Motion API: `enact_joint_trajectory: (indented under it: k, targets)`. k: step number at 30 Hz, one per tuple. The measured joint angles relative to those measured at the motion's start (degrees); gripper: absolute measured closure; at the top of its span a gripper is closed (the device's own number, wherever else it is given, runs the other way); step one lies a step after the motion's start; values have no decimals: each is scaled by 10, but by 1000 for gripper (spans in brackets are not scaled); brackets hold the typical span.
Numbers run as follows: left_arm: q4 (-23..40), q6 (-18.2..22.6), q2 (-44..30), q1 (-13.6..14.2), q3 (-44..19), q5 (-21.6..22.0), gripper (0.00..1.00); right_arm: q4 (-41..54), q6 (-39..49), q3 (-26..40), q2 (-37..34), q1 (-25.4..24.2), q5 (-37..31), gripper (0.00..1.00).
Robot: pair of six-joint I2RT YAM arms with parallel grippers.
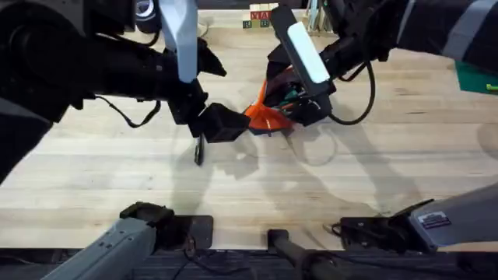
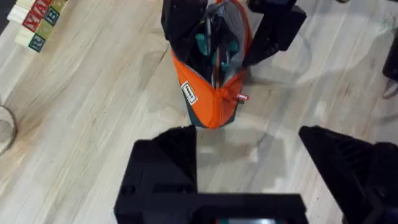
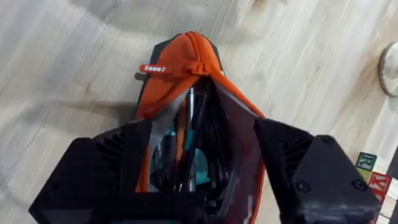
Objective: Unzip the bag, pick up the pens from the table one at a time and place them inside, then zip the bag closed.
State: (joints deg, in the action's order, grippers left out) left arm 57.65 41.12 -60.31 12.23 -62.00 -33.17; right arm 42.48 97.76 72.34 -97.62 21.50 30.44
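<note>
In the overhead view, the two arms are rising large and dark under the camera. The left gripper [image 1: 220, 123] is hanging just beside the orange end of the bag [image 1: 268, 117], while the right gripper [image 1: 299, 97] is reaching over the bag from the other side. One of the pens [image 1: 199, 152] is lying on the table [image 1: 249, 187], just beside the bag on the left gripper's side, partly under that gripper.

In the left wrist view, the left gripper [image 2: 249, 165] is standing released, its black fingers [image 2: 165, 155] wide apart and grasping nothing, near the closed end of the bag [image 2: 208, 99]. The bag is gaping open, and teal and dark things are showing inside.

In the right wrist view, the right gripper [image 3: 199, 168] is standing astride the mouth of the bag [image 3: 186, 62]; its fingers [image 3: 118, 162] are apart. The red zipper tab [image 3: 153, 68] is sitting at the far end.

The filling step seems to be in hand. The next move is probably asking the right gripper to rise away from the bag.
</note>
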Motion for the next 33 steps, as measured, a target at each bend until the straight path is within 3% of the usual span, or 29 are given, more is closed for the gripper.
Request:
enact_joint_trajectory:
  k: [4, 11, 18, 27, 33]
  targets:
    - [0, 0, 0, 0, 0, 0, 6, 0, -32, 0, 0, 0, 0, 4]
    - [0, 0, 0, 0, 0, 0, 7, 19, -169, 0, 21, 4, -4, 4]
    - [0, 0, 0, 0, 0, 0, 6, 42, -232, 0, 109, 5, -17, 4]
    - [0, 0, 0, 0, 0, 0, 7, 76, -316, 0, 219, 5, -98, 4]
    - [0, 0, 0, 0, 0, 0, 6, 84, -462, 0, 260, 5, -112, 3]
